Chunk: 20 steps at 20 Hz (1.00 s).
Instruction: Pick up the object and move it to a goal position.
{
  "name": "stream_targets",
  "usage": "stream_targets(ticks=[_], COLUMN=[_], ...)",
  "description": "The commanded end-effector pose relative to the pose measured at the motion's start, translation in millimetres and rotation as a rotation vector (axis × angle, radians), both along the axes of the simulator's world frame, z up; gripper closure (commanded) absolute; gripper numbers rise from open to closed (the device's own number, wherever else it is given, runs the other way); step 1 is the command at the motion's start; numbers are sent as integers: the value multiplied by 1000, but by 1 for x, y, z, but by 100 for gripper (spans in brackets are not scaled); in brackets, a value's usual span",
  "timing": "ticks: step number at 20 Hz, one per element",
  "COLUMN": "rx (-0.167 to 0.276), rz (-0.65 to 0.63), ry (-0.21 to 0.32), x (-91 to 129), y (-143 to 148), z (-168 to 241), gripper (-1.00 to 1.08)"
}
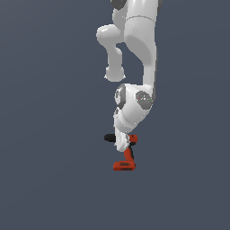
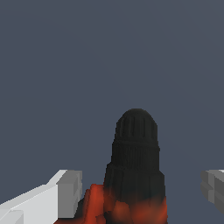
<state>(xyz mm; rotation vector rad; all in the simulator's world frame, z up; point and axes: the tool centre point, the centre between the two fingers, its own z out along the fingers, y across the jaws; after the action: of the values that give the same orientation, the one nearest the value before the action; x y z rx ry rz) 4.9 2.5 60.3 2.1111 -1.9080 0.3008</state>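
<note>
The object is a small red-orange drill [image 1: 129, 153] with its black nose [image 1: 109, 138] pointing to the exterior view's left and its flat red base [image 1: 124, 165] at the lower end. My white gripper [image 1: 120, 143] comes down over the drill's body and hides part of it. In the wrist view the black nose [image 2: 135, 157] rises between the two fingers, with red body below it. The gripper [image 2: 141, 186] is open: one finger [image 2: 57, 197] sits close beside the drill, the other finger [image 2: 214, 188] stands well apart from it. No goal mark shows.
The white arm [image 1: 141, 45] reaches down from the top of the exterior view. A plain dark grey-blue ground [image 1: 45, 134] surrounds the arm and drill in both views.
</note>
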Motion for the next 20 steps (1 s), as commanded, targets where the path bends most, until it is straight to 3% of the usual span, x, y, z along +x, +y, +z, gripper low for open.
stream_targets(ticks=[1, 11, 12, 20], rx=[0, -1, -1, -1], rz=[0, -4, -4, -4], ry=[0, -1, -1, -1], x=[0, -2, -2, -2], y=[-1, -11, -11, -11], z=[-1, -28, -28, -28], gripper=[-100, -100, 108, 108])
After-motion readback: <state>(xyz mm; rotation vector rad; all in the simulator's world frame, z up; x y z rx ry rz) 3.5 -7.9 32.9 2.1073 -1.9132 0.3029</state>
